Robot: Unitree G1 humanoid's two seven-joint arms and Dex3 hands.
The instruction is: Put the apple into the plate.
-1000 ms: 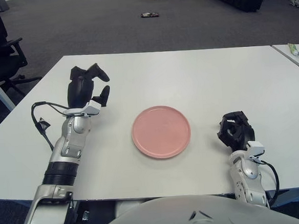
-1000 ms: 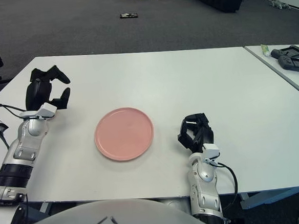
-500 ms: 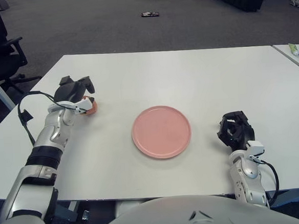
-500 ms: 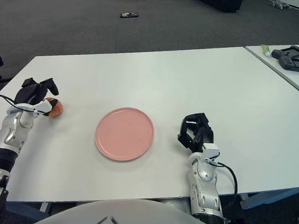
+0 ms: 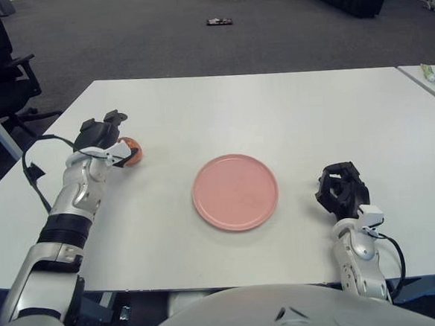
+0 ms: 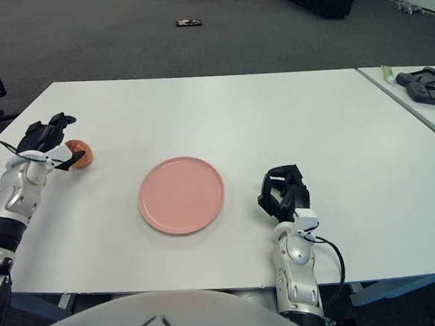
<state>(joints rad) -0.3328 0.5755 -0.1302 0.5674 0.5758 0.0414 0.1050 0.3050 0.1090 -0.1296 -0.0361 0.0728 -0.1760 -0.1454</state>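
apple (image 5: 129, 150) is touched by loosely open left hand (image 5: 100, 137), 9 o'clock of plate (image 5: 234, 192) | right hand (image 5: 342, 188) is curled shut, empty, at 3 o'clock

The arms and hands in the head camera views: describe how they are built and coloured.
Both arms are silver-grey metal segments with black ribbed joint bands. The left hand and right hand are black, three-fingered, with a small white wrist plate. A black cable loops beside the left forearm, and another runs along the right forearm.
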